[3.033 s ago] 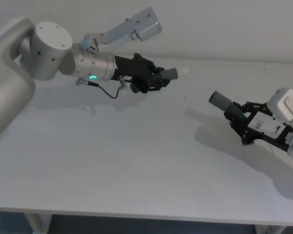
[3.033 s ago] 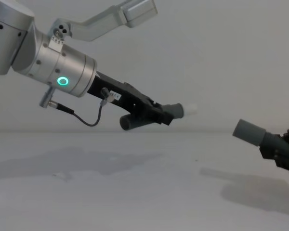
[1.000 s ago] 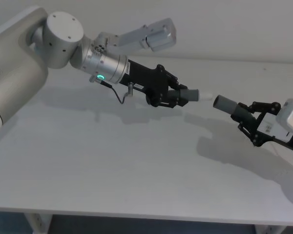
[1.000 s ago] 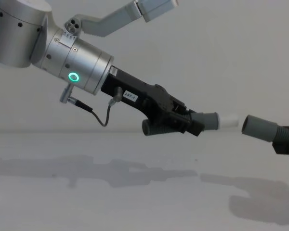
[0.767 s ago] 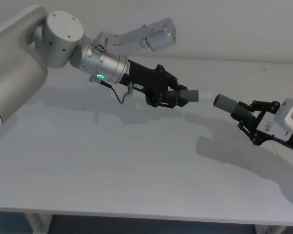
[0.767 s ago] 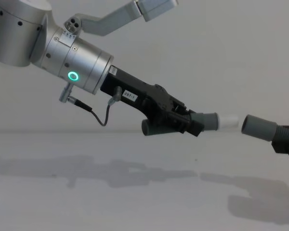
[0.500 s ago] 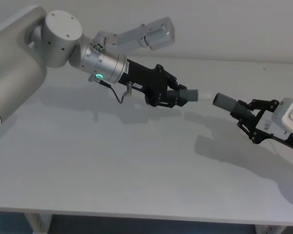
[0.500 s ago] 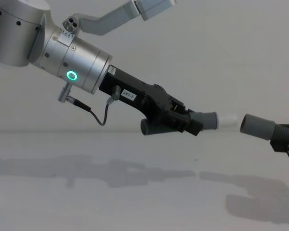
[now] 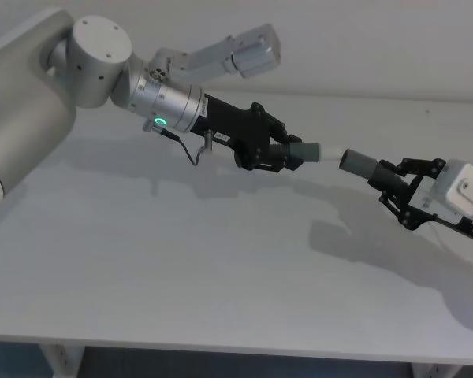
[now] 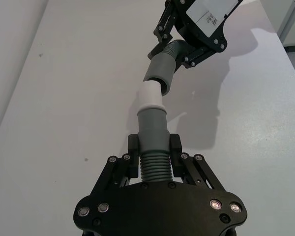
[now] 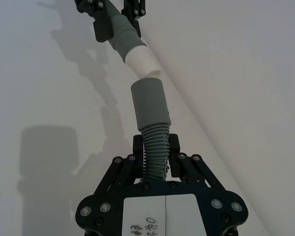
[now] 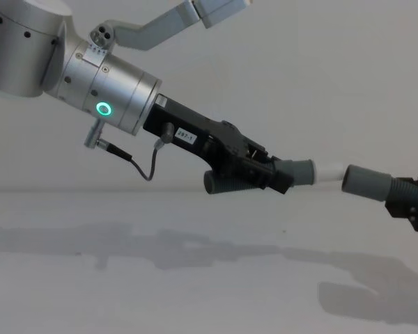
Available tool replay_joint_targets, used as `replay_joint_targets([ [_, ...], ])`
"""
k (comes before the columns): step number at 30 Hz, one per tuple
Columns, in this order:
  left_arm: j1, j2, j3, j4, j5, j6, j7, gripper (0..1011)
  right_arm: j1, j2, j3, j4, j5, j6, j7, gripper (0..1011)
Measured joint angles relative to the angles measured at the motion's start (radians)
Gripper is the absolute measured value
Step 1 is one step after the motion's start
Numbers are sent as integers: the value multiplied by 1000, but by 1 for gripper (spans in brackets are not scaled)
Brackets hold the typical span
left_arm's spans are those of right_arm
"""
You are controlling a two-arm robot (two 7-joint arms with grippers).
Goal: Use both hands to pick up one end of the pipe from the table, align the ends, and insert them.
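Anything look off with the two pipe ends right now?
Slight misalignment: the paler tip in the left pincer meets the grey mouth in the right pincer at an angle, not coaxial. No damage visible.

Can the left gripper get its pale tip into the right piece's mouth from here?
Probably yes. The left gripper holds its pipe piece with the pale tip right at the open mouth of the piece in the right gripper; nothing lies between, though the axes look slightly angled.
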Motion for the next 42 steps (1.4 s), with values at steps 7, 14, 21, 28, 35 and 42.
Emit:
replay_joint_targets([
  [7,-8,-8,6,14,-4,-2,-4,354,5,0,-1,-5,-8,-6,-1,281],
  [14,-18,-16,20,30,-4,-2,-8,354,9,2,0,-8,-4,-11,2,281],
  [21,-27,-25,34,44,-2,-1,-10,354,14,4,2,-8,8,-14,10,281],
  [28,-31,-31,43,50,-3,1,-13,354,21,5,0,-3,17,-21,18,281],
  [35,-33,-32,47,49,-9,7,-10,354,28,6,-6,5,20,-26,23,281],
  [42,-33,-31,50,46,-12,12,-6,354,32,6,-9,9,22,-29,25,281],
])
